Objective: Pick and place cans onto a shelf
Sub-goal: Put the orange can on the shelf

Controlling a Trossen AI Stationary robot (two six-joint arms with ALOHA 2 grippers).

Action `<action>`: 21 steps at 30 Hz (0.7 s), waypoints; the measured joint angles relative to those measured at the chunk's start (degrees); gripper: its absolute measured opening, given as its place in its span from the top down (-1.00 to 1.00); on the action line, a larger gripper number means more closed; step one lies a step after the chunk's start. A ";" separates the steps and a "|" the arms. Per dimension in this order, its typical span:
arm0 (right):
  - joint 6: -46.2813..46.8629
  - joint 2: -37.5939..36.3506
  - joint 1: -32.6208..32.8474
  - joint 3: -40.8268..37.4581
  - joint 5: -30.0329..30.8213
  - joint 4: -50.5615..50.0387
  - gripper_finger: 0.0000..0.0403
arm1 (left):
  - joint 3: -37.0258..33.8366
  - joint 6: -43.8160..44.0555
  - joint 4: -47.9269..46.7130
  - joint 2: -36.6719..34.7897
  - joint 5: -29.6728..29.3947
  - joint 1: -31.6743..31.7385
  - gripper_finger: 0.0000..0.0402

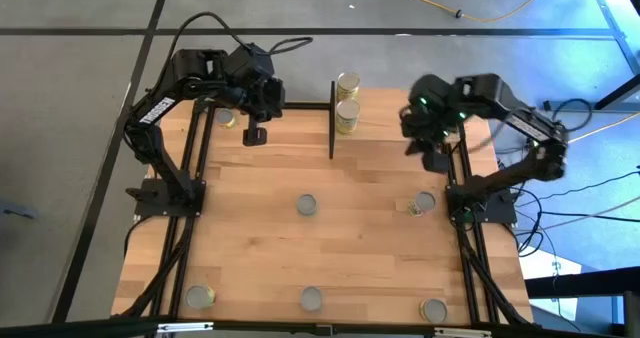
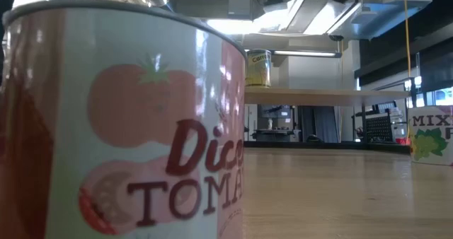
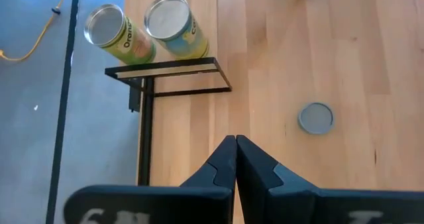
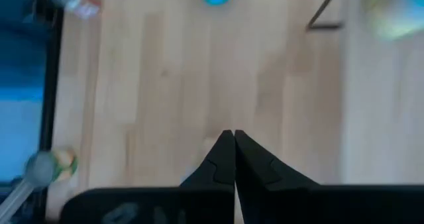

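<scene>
At the table's far edge, near its middle, the shelf (image 1: 336, 118) stands with two yellow-green cans (image 1: 347, 102) on it, one just behind the other; the left wrist view shows them side by side on the board (image 3: 165, 68), and the low view shows one (image 2: 257, 68) on the board well beyond a large red tomato can (image 2: 120, 126) that stands right in front of the lens. Six more cans stand on the table (image 1: 360, 208), well apart from each other: one (image 1: 226, 119) at the far left under the left arm, one (image 1: 306, 206) near the centre, one (image 1: 424, 203) by the right edge, and three along the near edge, at the left (image 1: 199, 297), middle (image 1: 311, 299) and right (image 1: 433, 310). Over the far left part of the table, the left gripper (image 1: 254, 135) hangs left of the shelf, its fingers (image 3: 222, 168) pressed together on nothing, as the left wrist view shows. Opposite, the right gripper (image 1: 433, 158) is over the far right part, right of the shelf, and its fingers (image 4: 224, 159) are likewise closed tip to tip and empty. Neither gripper touches a can.
</scene>
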State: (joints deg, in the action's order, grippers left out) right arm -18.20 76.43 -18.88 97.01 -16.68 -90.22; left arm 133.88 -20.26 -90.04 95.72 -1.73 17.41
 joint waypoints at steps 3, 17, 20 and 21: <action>3.20 -5.30 1.10 -7.46 -1.00 0.04 1.00 | 0.00 -0.29 0.00 0.00 -0.05 0.73 1.00; 22.21 -15.74 1.45 -31.55 2.04 1.63 0.70 | 0.00 -0.40 0.02 0.00 6.91 5.52 1.00; 20.82 -16.22 1.45 -35.48 1.23 3.00 0.69 | 0.00 -1.73 0.02 0.00 10.08 5.84 1.00; 20.88 -16.25 1.45 -36.66 0.92 3.90 0.69 | 0.00 -1.78 0.02 0.00 10.13 5.84 1.00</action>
State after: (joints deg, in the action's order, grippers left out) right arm 2.68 60.18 -17.43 60.36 -15.76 -86.32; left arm 133.88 -22.04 -90.02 95.72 8.40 23.24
